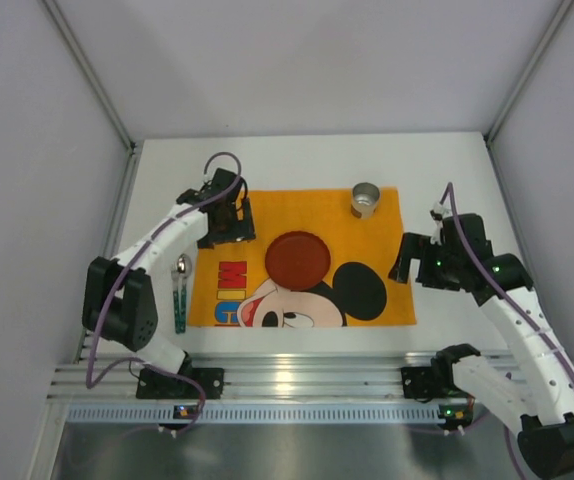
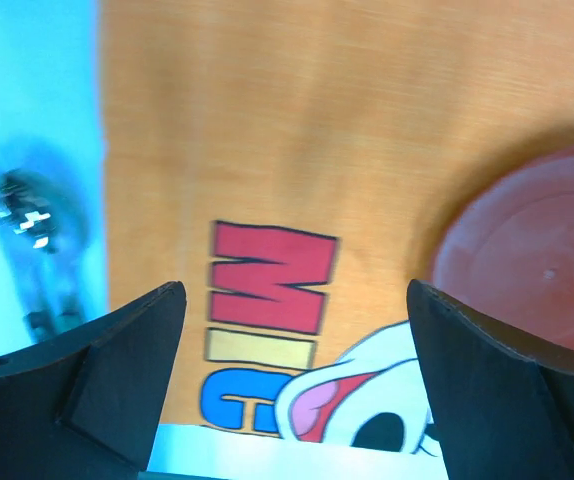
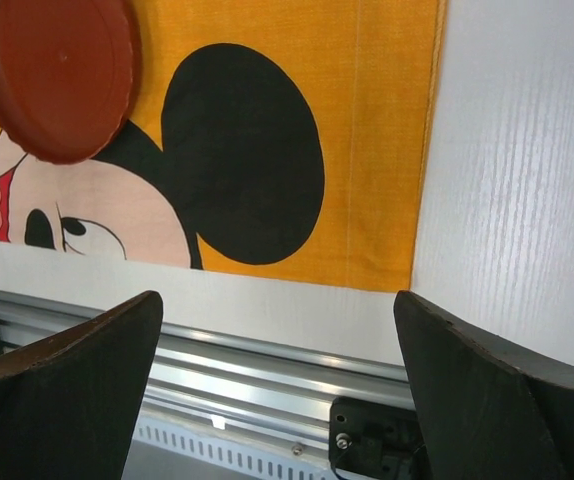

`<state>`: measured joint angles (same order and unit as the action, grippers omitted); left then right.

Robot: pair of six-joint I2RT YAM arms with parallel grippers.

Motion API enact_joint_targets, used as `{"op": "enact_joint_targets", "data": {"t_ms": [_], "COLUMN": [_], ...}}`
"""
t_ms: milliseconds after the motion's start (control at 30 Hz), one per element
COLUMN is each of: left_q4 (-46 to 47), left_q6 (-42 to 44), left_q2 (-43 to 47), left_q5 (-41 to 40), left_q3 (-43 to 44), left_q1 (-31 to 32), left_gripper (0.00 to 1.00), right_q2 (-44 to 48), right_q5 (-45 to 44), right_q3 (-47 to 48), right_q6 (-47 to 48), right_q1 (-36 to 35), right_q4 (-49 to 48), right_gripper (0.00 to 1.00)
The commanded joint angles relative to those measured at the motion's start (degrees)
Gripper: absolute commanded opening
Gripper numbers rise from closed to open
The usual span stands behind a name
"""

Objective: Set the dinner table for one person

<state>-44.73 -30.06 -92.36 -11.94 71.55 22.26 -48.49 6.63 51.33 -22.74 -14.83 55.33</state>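
Observation:
The white dinner table (image 1: 297,155) carries an orange mouse-print cloth (image 1: 267,215). A dark red plate (image 1: 298,257) lies at the cloth's middle, and a small metal cup (image 1: 365,199) stands at its far right corner. A spoon with a teal handle (image 1: 180,290) lies on the table just left of the cloth. My left gripper (image 1: 231,228) hovers open and empty above the cloth's far left part; its wrist view shows the plate (image 2: 537,270) at right and the spoon (image 2: 32,215) at left. My right gripper (image 1: 405,262) is open and empty at the cloth's right edge, with the plate (image 3: 57,70) at upper left.
A ribbed aluminium rail (image 1: 297,378) runs along the table's near edge, also in the right wrist view (image 3: 267,365). White walls and metal posts enclose the table on three sides. Bare tabletop (image 3: 517,180) lies right of the cloth.

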Motion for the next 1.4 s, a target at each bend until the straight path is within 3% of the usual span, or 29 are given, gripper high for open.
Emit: {"op": "enact_joint_targets", "data": {"t_ms": [0, 167, 267, 633, 1200, 1300, 1367], "left_q4": [-5.98, -6.24, -5.63, -0.45, 3.51, 4.39, 4.74], "left_q6": [-1.40, -3.68, -1.85, 1.41, 4.05, 4.58, 4.84], "left_q2": [7.16, 13.86, 15.19, 8.60, -0.72, -2.21, -3.61], "left_q5": [-4.68, 0.25, 2.10, 4.39, 1.05, 0.78, 0.87], "left_q3": [-4.47, -14.94, -17.58, -18.02, -18.29, -18.46, -18.29], "left_q1": [-4.76, -19.84, -25.41, -26.04, -26.22, -26.48, -26.66], "left_gripper": [0.97, 0.88, 0.84, 0.52, 0.42, 0.35, 0.21], "right_q2": [-0.81, -2.57, -3.54, -5.83, -5.47, -6.09, -6.27], "right_q5": [1.80, 2.77, 3.65, 2.95, 0.49, 0.22, -0.04], "right_q3": [-0.44, -1.76, -2.20, -1.06, -2.03, -1.94, -1.85], "right_q6": [-0.20, -0.02, -0.20, 0.33, -0.55, -0.64, -0.81], "right_q1": [0.50, 0.33, -0.02, -1.17, -1.08, -1.17, -1.08], "right_q4": [-3.65, -6.28, -7.34, -8.40, -7.69, -7.69, -7.78], "right_gripper": [1.00, 1.00, 1.00, 1.00, 1.00, 1.00, 1.00]}}
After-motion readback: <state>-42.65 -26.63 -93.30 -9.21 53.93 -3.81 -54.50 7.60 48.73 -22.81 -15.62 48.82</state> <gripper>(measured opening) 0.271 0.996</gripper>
